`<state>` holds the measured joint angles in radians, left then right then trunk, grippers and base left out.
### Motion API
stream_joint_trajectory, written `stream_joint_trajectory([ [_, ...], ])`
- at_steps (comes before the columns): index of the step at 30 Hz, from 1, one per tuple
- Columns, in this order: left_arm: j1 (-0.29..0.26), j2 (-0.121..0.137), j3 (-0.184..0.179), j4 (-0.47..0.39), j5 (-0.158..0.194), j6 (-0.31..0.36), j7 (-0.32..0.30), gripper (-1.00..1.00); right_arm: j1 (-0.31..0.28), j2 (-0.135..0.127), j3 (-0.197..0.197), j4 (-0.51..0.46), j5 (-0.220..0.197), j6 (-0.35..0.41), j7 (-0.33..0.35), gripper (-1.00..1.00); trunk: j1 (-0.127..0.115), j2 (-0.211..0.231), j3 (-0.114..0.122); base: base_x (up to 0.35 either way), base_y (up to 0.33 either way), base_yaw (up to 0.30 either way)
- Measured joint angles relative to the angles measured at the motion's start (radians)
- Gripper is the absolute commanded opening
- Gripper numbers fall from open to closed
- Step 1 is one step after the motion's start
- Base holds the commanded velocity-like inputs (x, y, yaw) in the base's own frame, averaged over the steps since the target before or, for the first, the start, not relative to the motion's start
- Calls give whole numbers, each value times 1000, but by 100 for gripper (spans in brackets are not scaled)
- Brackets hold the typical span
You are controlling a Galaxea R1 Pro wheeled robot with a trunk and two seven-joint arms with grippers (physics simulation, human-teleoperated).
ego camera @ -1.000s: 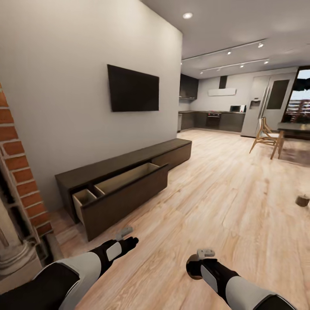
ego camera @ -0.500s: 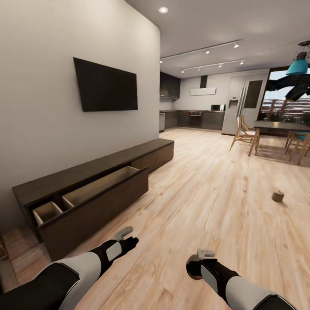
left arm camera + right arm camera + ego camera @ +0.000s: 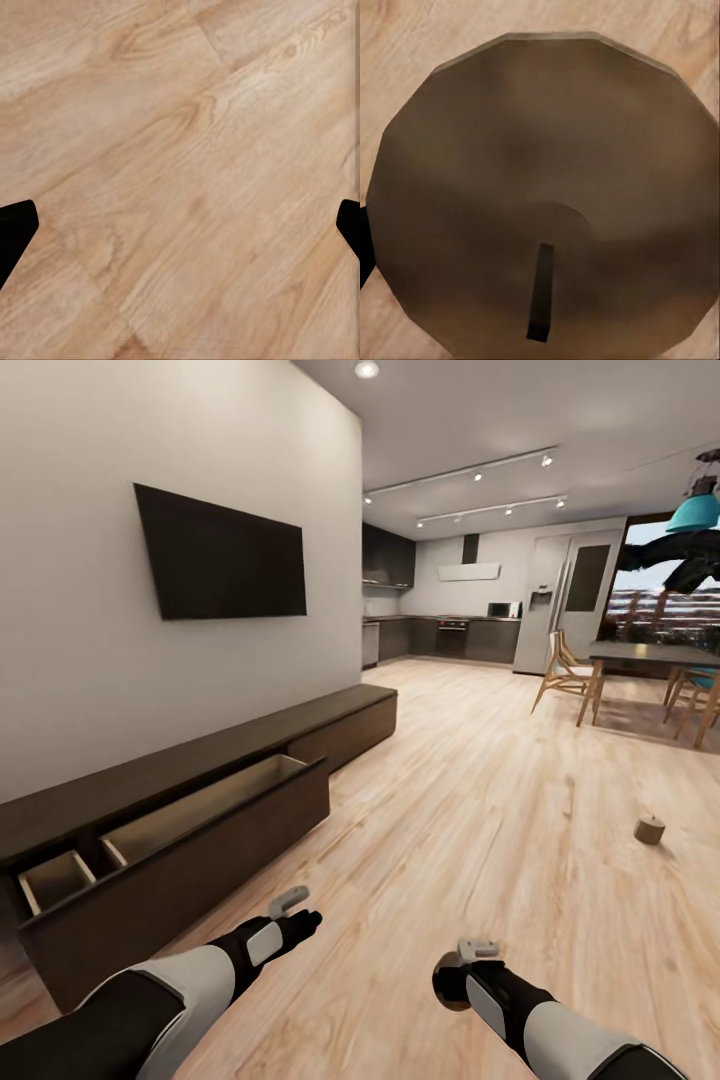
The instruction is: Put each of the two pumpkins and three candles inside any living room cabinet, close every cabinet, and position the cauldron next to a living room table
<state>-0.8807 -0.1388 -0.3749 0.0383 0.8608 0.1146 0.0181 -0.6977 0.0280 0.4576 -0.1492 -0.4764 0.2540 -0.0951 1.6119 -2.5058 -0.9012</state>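
The right hand (image 3: 452,978) is clamped on a grey-brown candle (image 3: 540,202), wick up, low over the wood floor (image 3: 470,830). The left hand (image 3: 300,912) hangs with fingers (image 3: 15,229) apart. Left, the cabinet (image 3: 200,830) stands with its drawer open. Farther right, another candle (image 3: 649,828) sits on the floor.

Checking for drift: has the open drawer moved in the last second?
No. The drawer juts as far from the cabinet as before; its shift in frame is the camera turning.
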Motion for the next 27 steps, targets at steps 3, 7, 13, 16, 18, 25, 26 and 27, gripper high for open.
stream_joint_trajectory([
  [3, 0, 0, 0, 0, 0, 0, 0, 100, 0, 0, 0, 0, 1, 0, 0, -100, 0, 0, 0, 301, -199, 0],
  [7, 0, -1, 0, 0, 0, 0, 0, 100, 0, 0, 0, 0, 0, 0, 0, -100, 0, 0, 0, 301, -199, 0],
  [13, 0, -2, 0, 0, 0, 0, 0, 100, 0, 0, 0, 0, 0, 0, 1, -100, 0, 0, 0, 300, -199, 0],
  [16, 0, -2, 0, 0, 0, 0, 0, 100, 0, 0, 0, 0, 0, 0, 1, -100, 0, 0, 0, 300, -200, 0],
  [18, 0, -2, 0, 0, 0, 0, 0, 100, 0, 0, 0, 0, 0, 0, 1, -100, 0, 0, 0, 300, -200, -48],
  [25, 0, -2, 0, 0, 0, 0, 0, 100, 1, 0, -1, 0, 0, 0, 1, -100, 0, 0, 0, 300, -200, -256],
  [26, 0, -2, 0, 0, 0, 0, 0, 100, 1, 0, -1, 0, 0, 0, 1, -100, 0, 0, 0, 300, -200, -289],
  [27, 0, -2, 0, 0, 0, 0, 0, 100, 1, 0, -1, 0, 0, 0, 1, -100, 0, 0, 0, 300, -200, -290],
])
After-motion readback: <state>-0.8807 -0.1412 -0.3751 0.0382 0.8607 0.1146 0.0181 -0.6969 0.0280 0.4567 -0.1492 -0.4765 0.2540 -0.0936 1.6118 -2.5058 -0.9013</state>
